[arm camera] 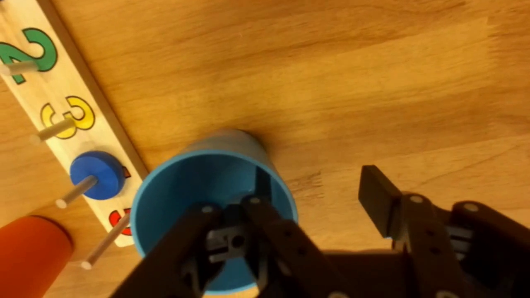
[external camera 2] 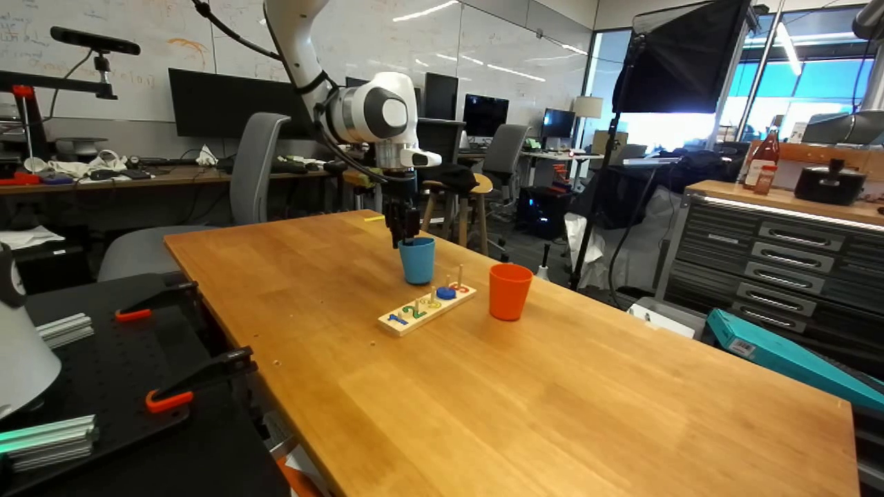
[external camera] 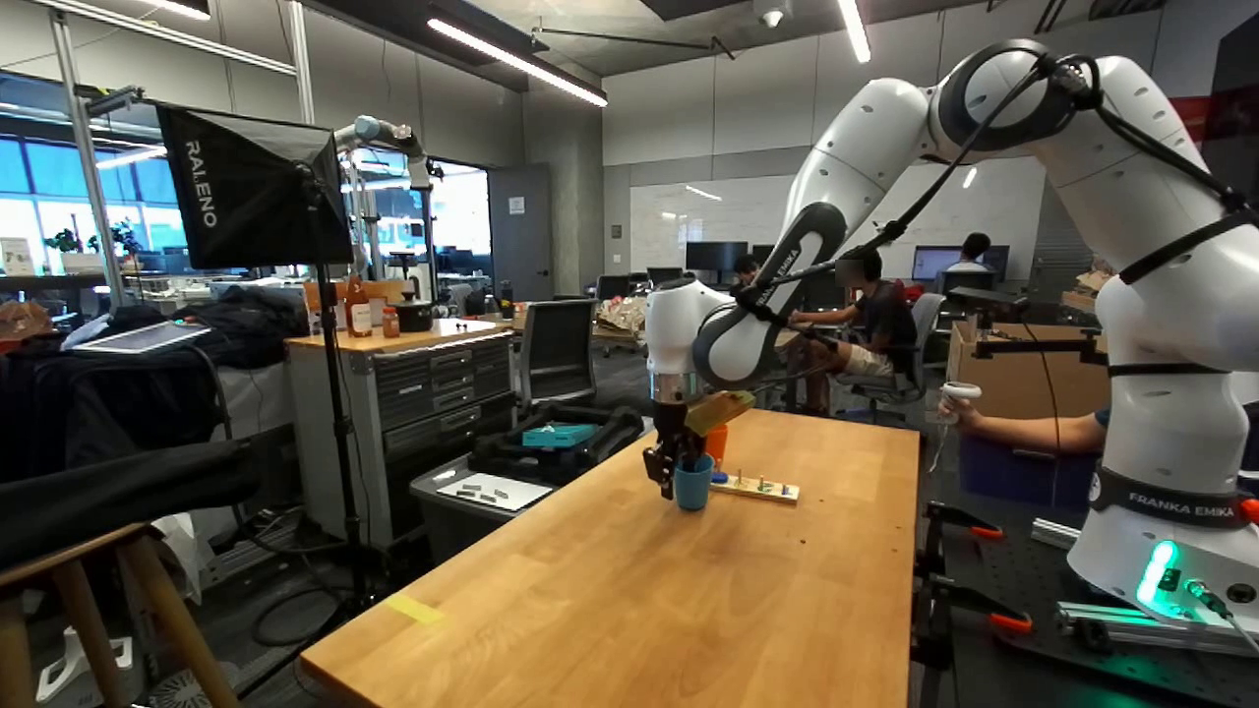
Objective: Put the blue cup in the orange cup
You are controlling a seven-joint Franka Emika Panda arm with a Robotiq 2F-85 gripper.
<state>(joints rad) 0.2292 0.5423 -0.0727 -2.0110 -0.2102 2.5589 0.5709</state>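
In an exterior view, the blue cup (external camera 2: 417, 264) stands upright near the tabletop's (external camera 2: 552, 407) right-hand edge; the orange cup (external camera 2: 510, 294) stands upright along that edge, closer to the right corner. In an exterior view, the claw (external camera: 682, 478) points down at the blue cup, nearer the left edge. In the wrist view, its fingers (arm camera: 377, 202) are spread, one inside the blue cup, one outside.

A rectangular light-brown wooden table (external camera 2: 587, 407) carries an upright blue plastic-looking cup (external camera 2: 418, 263), an upright orange-red plastic-looking cup (external camera 2: 509, 294), an oblong pale wooden peg board (external camera 2: 425, 310) ending between them, and a yellow tape strip (external camera: 415, 608).
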